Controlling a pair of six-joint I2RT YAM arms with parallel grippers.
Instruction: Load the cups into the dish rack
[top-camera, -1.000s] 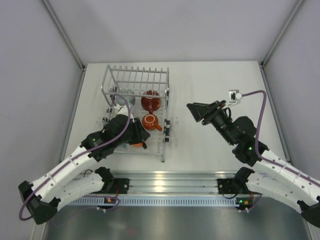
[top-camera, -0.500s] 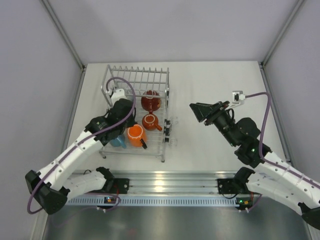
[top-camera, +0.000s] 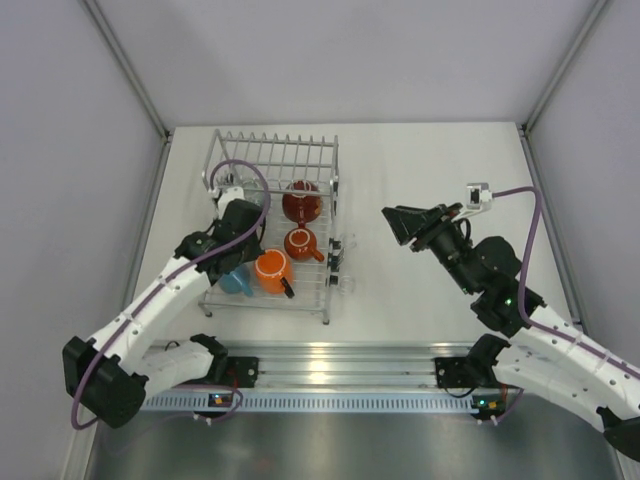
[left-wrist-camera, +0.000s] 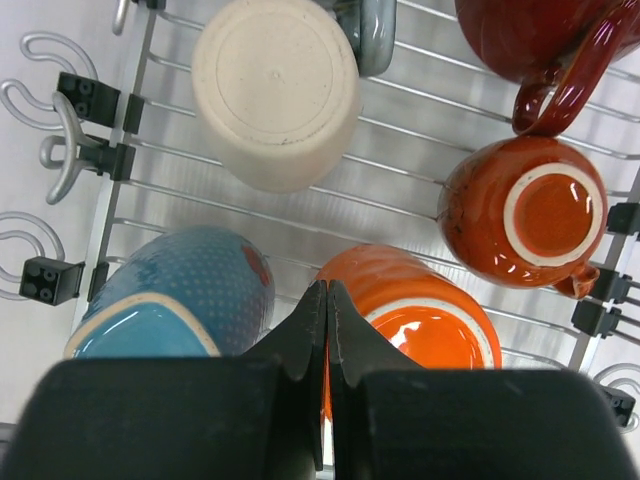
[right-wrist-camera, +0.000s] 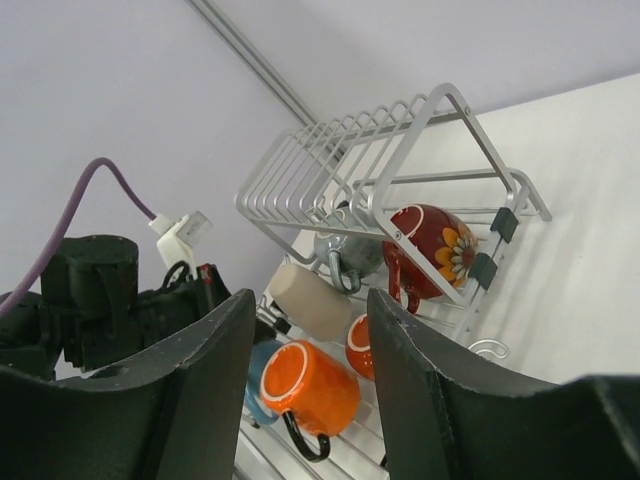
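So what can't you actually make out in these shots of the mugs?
Top view: the beige mug lies hidden under the left gripper.
Left wrist view: the grey mug is cut off by the top edge.
Right wrist view: the blue mug sits mostly behind the right gripper.

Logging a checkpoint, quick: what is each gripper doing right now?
Left gripper: closed, holding nothing.
Right gripper: open, holding nothing.
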